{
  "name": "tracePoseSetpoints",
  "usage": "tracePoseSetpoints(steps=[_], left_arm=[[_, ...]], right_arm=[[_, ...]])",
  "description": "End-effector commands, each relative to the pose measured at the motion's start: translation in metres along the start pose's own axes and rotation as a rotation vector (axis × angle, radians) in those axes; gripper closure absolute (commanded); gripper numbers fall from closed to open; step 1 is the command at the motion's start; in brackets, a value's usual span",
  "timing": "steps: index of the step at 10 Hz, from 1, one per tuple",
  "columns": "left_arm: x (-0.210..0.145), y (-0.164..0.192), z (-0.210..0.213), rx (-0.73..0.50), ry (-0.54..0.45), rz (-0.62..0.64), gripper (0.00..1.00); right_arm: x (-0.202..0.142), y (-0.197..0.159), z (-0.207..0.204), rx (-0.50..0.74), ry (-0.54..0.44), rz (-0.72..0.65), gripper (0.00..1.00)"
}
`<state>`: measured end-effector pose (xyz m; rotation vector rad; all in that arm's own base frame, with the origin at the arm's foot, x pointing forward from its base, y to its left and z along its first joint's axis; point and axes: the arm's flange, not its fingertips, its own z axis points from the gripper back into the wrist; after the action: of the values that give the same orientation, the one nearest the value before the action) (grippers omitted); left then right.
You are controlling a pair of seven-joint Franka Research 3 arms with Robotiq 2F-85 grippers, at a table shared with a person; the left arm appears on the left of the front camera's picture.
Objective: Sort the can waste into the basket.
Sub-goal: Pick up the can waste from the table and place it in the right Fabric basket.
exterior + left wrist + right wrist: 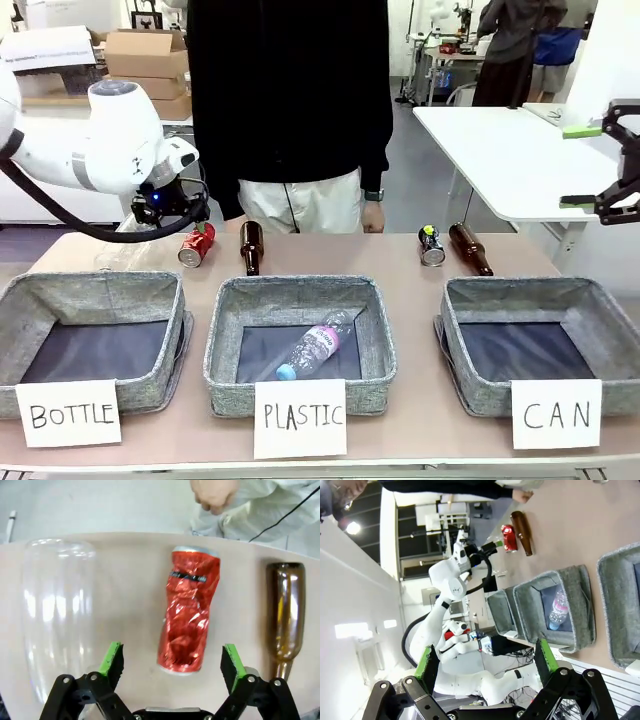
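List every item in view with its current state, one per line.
Red can: crushed, lying on table between open fingers.
Dark can: lying on table.
CAN basket: empty.
PLASTIC basket: holds one plastic bottle.
BOTTLE basket: empty.
Left gripper: open.
Right gripper: open, raised.

Two brown bottles (251, 246) (469, 247) lie on the tabletop (400, 262); a clear plastic bottle (312, 352) rests inside the basket signed "PLASTIC" (298, 296), beside the "BOTTLE" basket (90, 297).
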<state>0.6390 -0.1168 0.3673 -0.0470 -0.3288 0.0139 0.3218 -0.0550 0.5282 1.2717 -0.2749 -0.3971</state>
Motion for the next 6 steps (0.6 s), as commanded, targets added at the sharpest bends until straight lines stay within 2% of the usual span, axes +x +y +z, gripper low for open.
tracePoseSetpoints(steps=[1, 3, 4, 6], left_arm=[[-0.009, 0.003, 0.013, 0.007, -0.019, -0.03, 0.0], [-0.009, 0.003, 0.013, 0.007, -0.019, -0.03, 0.0], [0.001, -0.002, -0.001, -0.003, 0.0, -0.006, 0.0], [0.005, -0.012, -0.021, 0.007, 0.032, -0.109, 0.0]], right_arm=[[0.003, 0.002, -0.001, 0.028, 0.002, 0.026, 0.0], [0.003, 0.002, -0.001, 0.028, 0.002, 0.026, 0.0], [0.003, 0.002, -0.001, 0.028, 0.002, 0.026, 0.0], [0.003, 0.002, -0.001, 0.028, 0.002, 0.026, 0.0]])
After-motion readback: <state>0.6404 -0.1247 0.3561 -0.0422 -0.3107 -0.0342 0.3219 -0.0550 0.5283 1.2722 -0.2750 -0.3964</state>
